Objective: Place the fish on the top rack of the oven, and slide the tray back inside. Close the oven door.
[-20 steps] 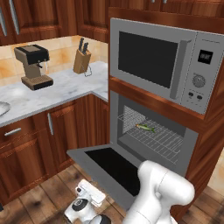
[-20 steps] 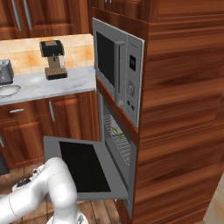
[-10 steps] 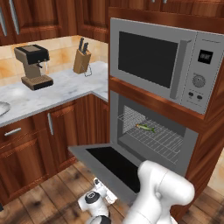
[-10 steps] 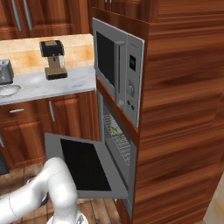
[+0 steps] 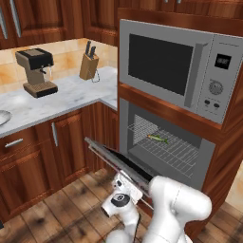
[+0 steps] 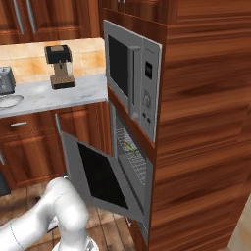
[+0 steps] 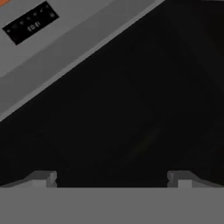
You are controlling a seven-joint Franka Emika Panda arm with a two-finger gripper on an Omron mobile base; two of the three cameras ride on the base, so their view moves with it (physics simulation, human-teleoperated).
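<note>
Oven door [image 5: 124, 165] now tilted up, half shut, lifted from flat. Pincer [image 7: 112, 181] spread open, empty, under the glass. Fish [image 5: 157, 138] on top rack [image 5: 166, 146], at 1 o'clock of door.

Upper right of the left base view: a grey microwave [image 5: 175, 66] with dark window, dial and small display was set in wood cabinetry. Left: a pale marble worktop [image 5: 66, 97] carried a brown-and-black coffee machine [image 5: 35, 71] and, near the corner, a wooden knife block [image 5: 88, 65] with dark handles. A pale dish [image 5: 4, 116] lay at the far left edge. Below were wooden cabinet doors [image 5: 71, 147] with metal handles, above a plank floor [image 5: 61, 209]. In the right base view, a toaster [image 6: 6, 81] stood at the left edge.
</note>
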